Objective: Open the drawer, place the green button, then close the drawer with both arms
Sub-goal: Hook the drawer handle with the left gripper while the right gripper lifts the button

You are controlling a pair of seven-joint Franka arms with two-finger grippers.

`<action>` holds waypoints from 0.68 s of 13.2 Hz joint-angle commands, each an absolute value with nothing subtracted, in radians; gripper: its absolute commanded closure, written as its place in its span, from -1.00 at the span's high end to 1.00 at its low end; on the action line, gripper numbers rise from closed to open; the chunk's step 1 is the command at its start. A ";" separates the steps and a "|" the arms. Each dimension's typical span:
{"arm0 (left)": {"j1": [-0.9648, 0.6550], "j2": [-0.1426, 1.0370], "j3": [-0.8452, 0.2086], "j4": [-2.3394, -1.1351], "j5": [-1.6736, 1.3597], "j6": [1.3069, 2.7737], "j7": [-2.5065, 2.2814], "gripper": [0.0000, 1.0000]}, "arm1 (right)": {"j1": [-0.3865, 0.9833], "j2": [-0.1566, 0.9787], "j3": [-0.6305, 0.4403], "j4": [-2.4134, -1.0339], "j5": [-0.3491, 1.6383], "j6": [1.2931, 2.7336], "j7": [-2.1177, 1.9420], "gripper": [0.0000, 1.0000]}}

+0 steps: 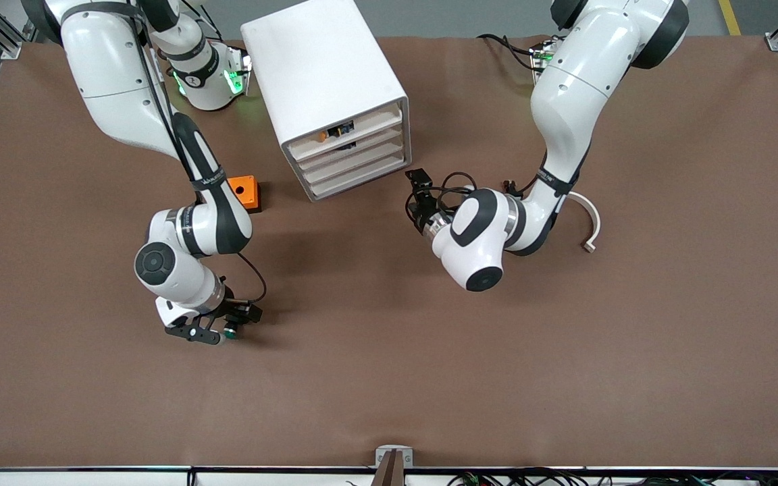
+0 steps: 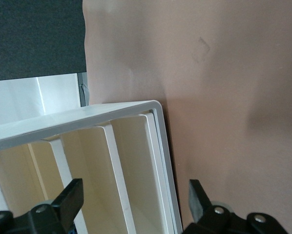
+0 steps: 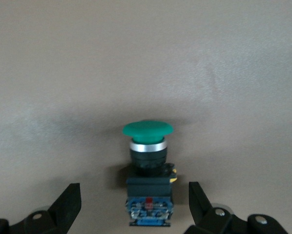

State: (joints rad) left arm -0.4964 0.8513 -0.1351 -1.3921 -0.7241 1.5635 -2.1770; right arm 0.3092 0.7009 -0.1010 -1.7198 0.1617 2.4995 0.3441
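Note:
The button (image 1: 230,331) lies on the brown table near the front camera, toward the right arm's end. In the right wrist view its green cap (image 3: 148,129) points away from my right gripper. My right gripper (image 1: 212,332) is open and low at the table. Its fingers (image 3: 68,201) stand on either side of the button's black body and do not touch it. The white drawer cabinet (image 1: 325,74) stands between the arms' bases. My left gripper (image 1: 418,208) is open and empty by the corner of the cabinet's drawer fronts (image 2: 131,161).
An orange box with a hole (image 1: 244,191) sits beside the cabinet, toward the right arm's end. A white curved piece (image 1: 592,223) lies on the table under the left arm. Small objects (image 1: 336,131) show in the cabinet's top slot.

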 commanded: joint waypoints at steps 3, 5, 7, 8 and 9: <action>-0.543 0.888 -0.130 -1.376 -0.770 1.555 -2.206 0.80 | 0.299 0.729 -0.100 -1.704 0.184 2.534 0.331 0.48; -0.592 0.899 -0.126 -1.377 -0.805 1.557 -2.200 0.67 | 0.298 0.730 -0.100 -1.704 0.184 2.534 0.333 0.11; -0.609 0.928 -0.127 -1.376 -0.825 1.557 -2.207 0.32 | 0.296 0.729 -0.100 -1.704 0.184 2.534 0.334 -0.19; -0.611 0.934 -0.127 -1.376 -0.865 1.559 -2.207 0.29 | 0.296 0.729 -0.100 -1.704 0.184 2.530 0.340 -0.37; -0.615 0.942 -0.127 -1.376 -0.897 1.560 -2.207 0.23 | 0.295 0.729 -0.098 -1.703 0.187 2.523 0.347 -0.50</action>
State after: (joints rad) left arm -0.6098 0.9230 -0.1354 -1.3930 -0.8414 1.5648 -2.1909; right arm 0.3051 0.7208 -0.1049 -1.7180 0.1641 2.5318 0.3445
